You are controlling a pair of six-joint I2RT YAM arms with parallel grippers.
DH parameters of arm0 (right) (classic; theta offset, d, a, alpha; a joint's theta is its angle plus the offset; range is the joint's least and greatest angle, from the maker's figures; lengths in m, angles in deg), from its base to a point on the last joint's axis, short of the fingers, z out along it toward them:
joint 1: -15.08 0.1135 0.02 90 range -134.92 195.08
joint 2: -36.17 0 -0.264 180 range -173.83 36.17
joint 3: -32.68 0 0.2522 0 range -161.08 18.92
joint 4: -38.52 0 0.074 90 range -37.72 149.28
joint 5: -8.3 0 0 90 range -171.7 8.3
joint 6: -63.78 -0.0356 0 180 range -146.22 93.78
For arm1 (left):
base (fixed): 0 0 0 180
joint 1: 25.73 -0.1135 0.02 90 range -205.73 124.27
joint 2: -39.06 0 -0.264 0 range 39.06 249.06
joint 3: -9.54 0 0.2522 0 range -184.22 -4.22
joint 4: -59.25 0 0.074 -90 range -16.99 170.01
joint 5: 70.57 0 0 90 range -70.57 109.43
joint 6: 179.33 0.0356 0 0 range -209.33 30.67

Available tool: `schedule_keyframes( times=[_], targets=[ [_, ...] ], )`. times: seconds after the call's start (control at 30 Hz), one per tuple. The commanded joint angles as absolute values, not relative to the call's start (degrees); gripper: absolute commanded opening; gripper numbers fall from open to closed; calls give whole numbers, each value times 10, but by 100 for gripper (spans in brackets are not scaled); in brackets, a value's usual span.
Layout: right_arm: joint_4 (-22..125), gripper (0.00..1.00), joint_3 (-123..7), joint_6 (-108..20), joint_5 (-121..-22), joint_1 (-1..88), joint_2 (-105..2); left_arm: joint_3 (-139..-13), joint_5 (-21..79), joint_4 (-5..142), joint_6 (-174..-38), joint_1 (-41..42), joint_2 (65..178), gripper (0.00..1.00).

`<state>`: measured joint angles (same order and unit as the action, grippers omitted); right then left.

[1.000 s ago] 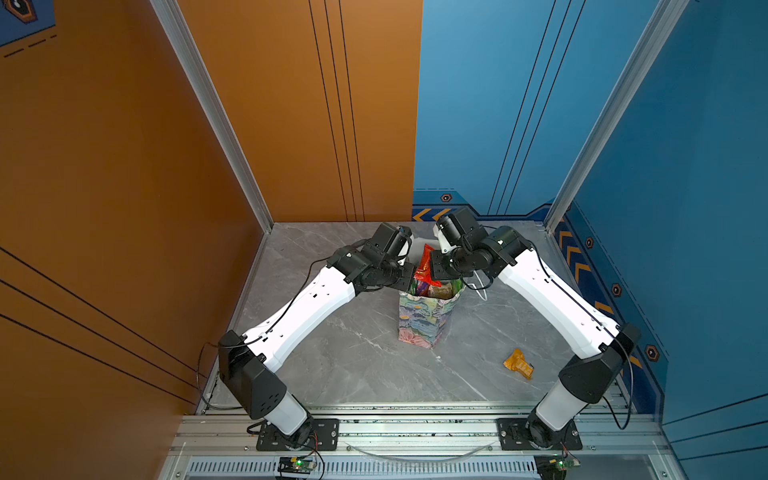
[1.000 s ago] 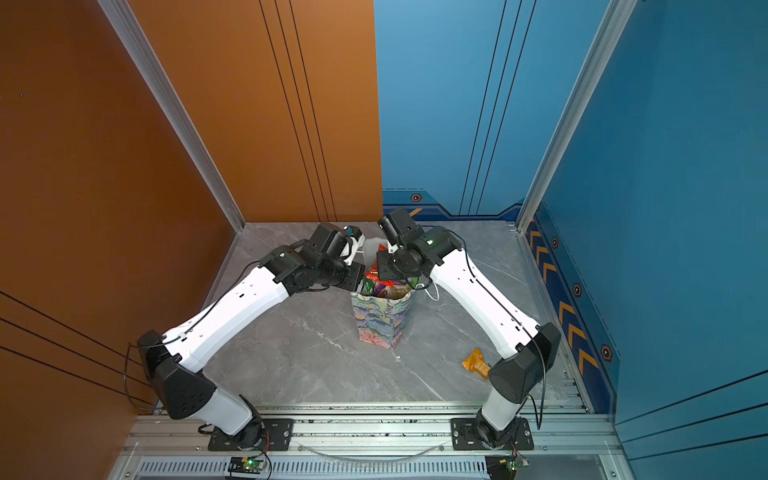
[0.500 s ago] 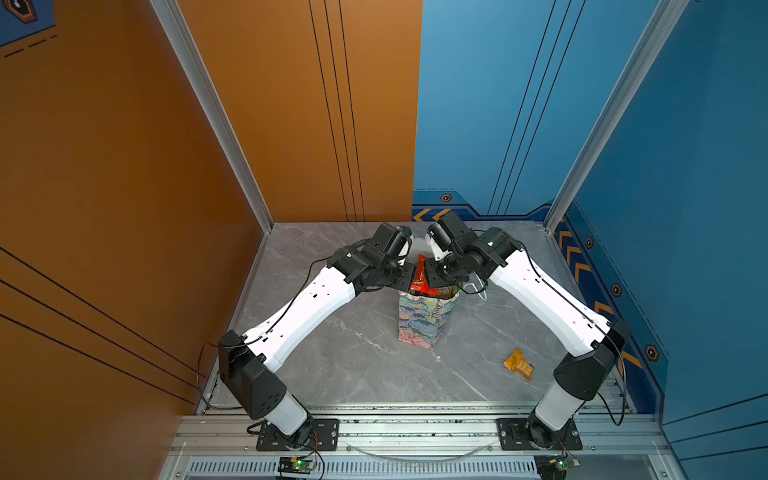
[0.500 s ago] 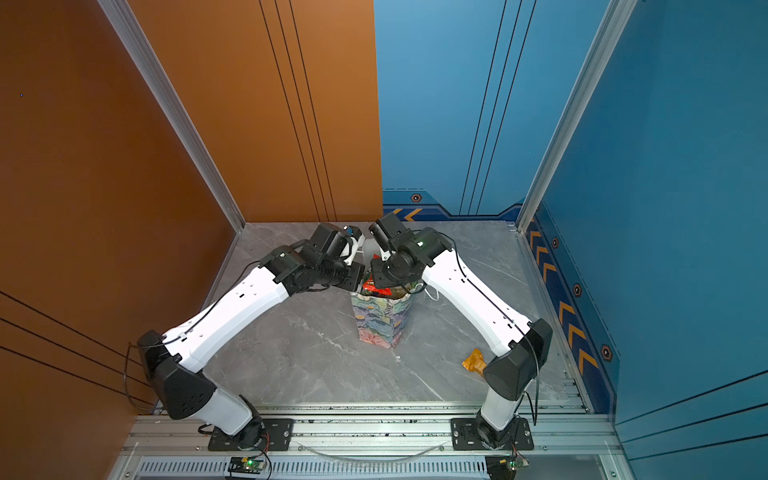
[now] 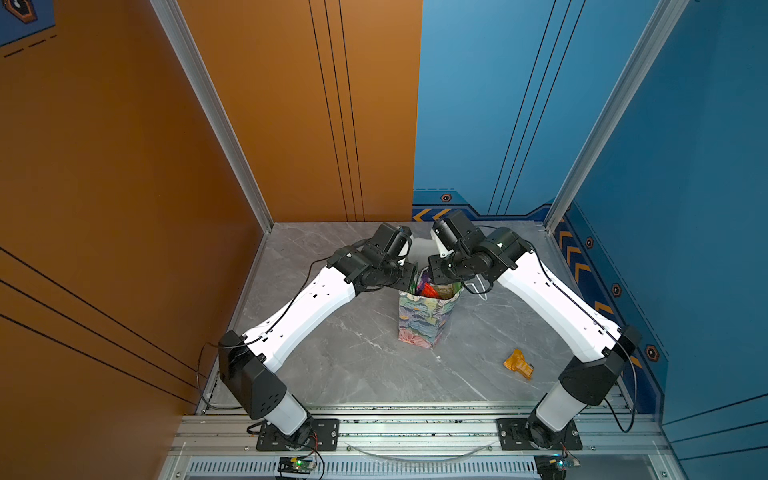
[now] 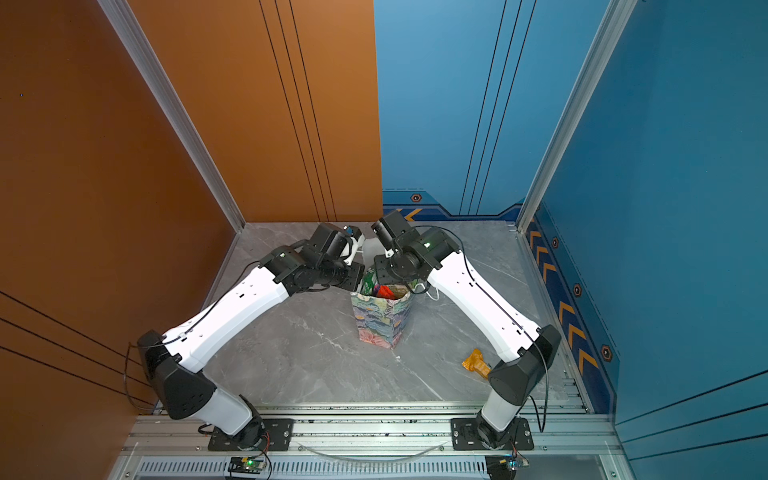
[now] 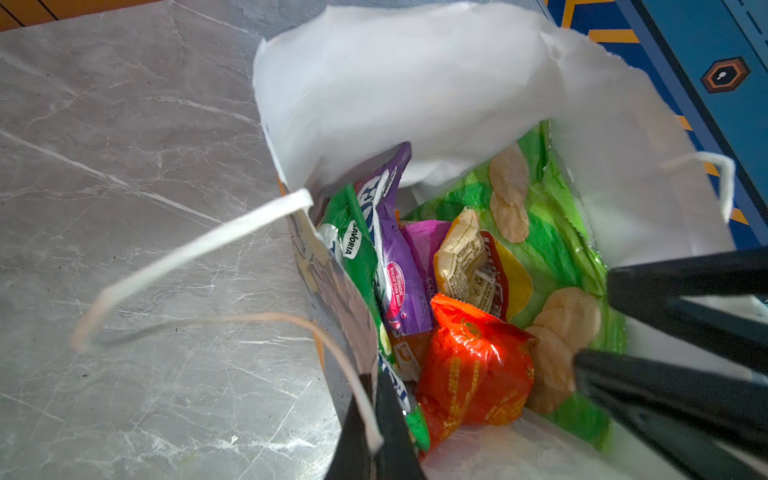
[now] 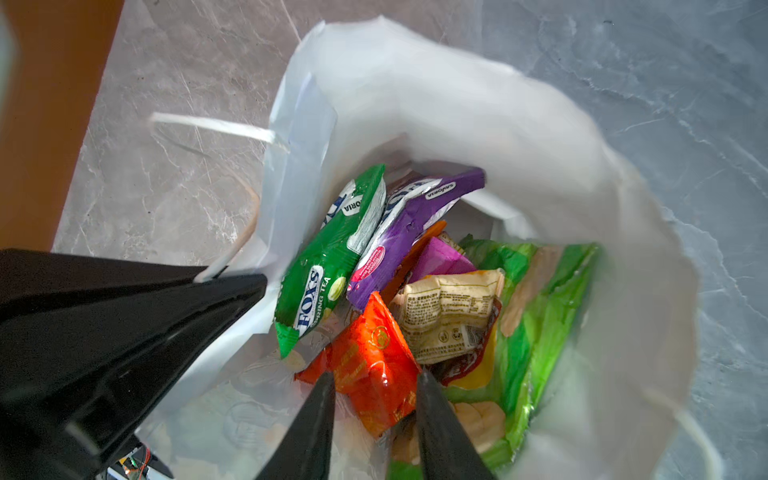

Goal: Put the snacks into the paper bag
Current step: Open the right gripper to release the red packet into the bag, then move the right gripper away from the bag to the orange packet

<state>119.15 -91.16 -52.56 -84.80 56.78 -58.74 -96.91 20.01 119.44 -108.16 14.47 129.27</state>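
Note:
The floral paper bag (image 5: pixel 426 320) (image 6: pixel 380 324) stands mid-table, its mouth wide. My left gripper (image 7: pixel 372 386) is shut on the bag's near rim and a white cord handle (image 7: pixel 187 253). My right gripper (image 8: pixel 376 376) hangs open in the bag's mouth, with a red-orange packet (image 8: pixel 374 357) lying loose just below its fingertips. Other snacks lie inside: green Fox's (image 8: pixel 328 266), purple Fox's (image 8: pixel 407 232), a tan packet (image 8: pixel 449 316), a pink one (image 8: pixel 440 259) and the big green Lay's (image 7: pixel 552 249). One orange packet (image 5: pixel 518 363) (image 6: pixel 476 363) lies on the table.
The orange packet on the grey marble table (image 5: pixel 353 357) sits front right, close to the right arm's base (image 5: pixel 582 382). Orange and blue walls close in the back and sides. A metal rail (image 5: pixel 415 428) runs along the front edge.
The right gripper has let go of the red-orange packet in the bag's mouth and its jaws have parted. The packet stood above the rim before and now lies inside. The left gripper has kept still.

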Motion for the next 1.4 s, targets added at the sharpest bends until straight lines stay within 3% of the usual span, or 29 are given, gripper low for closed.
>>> schedule_keyframes(
  times=[0.0,0.17,0.47,0.8,1.0,1.23,1.37],
  targets=[
    [1179,38,-916,-517,-907,572,-530,-964,194,1180,-1069,152,1281,1],
    [1138,47,-855,-517,-958,556,-447,-964,194,1179,-1069,153,1281,1],
    [1124,55,-726,-527,-962,425,-334,-964,189,1180,-1068,153,1283,1],
    [1115,62,-516,-564,-873,257,-268,-963,184,1180,-1067,153,1287,1],
    [1110,68,-397,-605,-856,210,-234,-964,191,1180,-1070,154,1288,1],
    [1050,72,-235,-652,-763,131,-205,-963,181,1181,-1067,156,1284,1],
    [1044,75,-186,-682,-788,111,-178,-963,182,1181,-1067,156,1283,1]
  ],
)
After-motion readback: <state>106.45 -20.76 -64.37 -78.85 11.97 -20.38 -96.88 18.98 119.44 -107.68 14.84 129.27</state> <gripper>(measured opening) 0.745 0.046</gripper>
